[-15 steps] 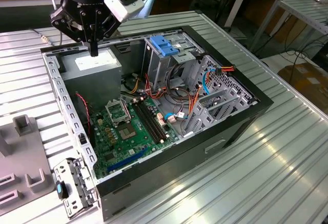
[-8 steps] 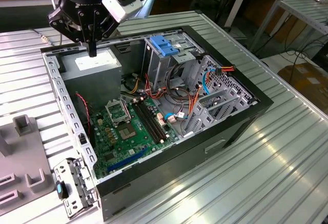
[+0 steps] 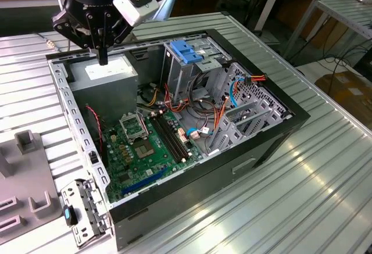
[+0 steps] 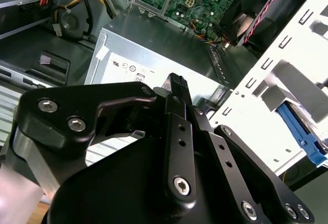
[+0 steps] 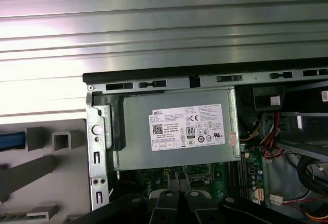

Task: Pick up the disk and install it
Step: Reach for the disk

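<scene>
Hovering item: gripper [image 3: 103, 58], jaws pressed together on nothing, tips pointing down just above the grey power box [image 3: 107, 75]; judged to be carrying no load.
Power box: white sticker up, seated in the corner of the open computer case [image 3: 192, 193] on the exterior view's left.
Motherboard [image 3: 145, 143]: flat on the case floor, beside the power box.
Drive cage [image 3: 180, 77]: upright, well apart from the gripper, with a blue latch plate [image 3: 186, 50] on top; presumably the bay meant to take the drive.
Disk: not in the jaws. A blue strip [image 5: 10, 140] in the first wrist view, beside grey holder blocks [image 5: 61, 141] outside the case, is probably its rail, though too little shows to be sure.
</scene>
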`<action>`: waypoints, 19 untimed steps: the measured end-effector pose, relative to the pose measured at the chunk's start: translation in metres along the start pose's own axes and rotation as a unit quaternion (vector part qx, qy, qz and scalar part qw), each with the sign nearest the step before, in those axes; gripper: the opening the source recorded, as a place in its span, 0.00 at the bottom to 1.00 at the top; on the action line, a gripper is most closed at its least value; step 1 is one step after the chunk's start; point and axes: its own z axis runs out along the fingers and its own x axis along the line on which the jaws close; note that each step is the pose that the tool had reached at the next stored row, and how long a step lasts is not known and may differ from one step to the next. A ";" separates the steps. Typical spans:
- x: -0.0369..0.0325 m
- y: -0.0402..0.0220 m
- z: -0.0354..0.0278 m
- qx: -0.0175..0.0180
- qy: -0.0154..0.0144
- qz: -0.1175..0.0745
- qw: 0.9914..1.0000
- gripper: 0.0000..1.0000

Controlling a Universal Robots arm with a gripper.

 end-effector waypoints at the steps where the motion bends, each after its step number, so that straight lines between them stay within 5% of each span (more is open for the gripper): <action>1: 0.0005 0.0000 0.0000 0.000 0.000 0.000 1.000 0.11; 19: 0.0082 -0.0007 0.0005 0.000 0.000 0.000 1.000 0.11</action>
